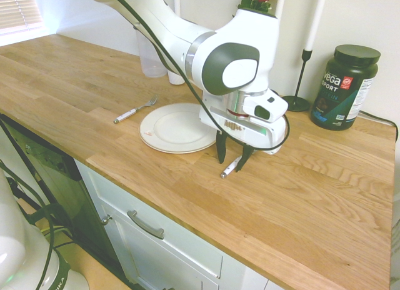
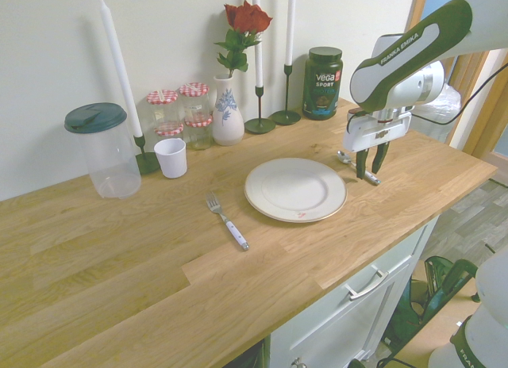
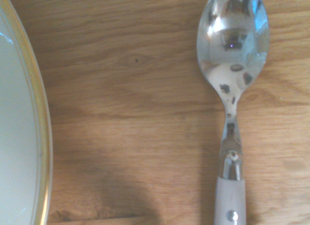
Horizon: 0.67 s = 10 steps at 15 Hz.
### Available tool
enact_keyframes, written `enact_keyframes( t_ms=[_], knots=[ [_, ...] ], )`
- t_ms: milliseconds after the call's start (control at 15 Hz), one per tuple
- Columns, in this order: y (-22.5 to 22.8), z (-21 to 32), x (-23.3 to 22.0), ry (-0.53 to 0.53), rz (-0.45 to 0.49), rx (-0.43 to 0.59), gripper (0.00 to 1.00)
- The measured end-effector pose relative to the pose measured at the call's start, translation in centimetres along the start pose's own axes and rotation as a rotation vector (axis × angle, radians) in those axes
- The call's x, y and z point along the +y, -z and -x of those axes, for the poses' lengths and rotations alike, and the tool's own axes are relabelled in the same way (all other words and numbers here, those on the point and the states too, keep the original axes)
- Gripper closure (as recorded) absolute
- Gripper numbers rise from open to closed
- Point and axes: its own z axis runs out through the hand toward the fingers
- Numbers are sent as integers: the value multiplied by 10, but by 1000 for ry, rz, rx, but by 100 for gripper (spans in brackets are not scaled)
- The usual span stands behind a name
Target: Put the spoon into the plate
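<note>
One wooden countertop (image 2: 119,249). One lidded clear plastic jug (image 2: 101,150). Three white candles in dark holders. One dark Vega Sport tub (image 1: 344,86). One vase holding one red rose (image 2: 248,17). One white plate (image 1: 175,127), lying flat. Four checked-lid glass jars. One white cup (image 2: 171,157). One white-handled fork (image 1: 134,110). One spoon (image 1: 230,167), flat on the wood just beside the plate, apart from it. One gripper (image 1: 230,159), fingers narrowed astride the spoon's handle; contact cannot be made out.
</note>
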Motion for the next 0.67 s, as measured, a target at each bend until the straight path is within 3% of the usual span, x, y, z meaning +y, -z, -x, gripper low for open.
enact_keyframes(
  t_ms=[667],
  knots=[
    [5,-13,-1,-14,-4,8,100]
  ],
)
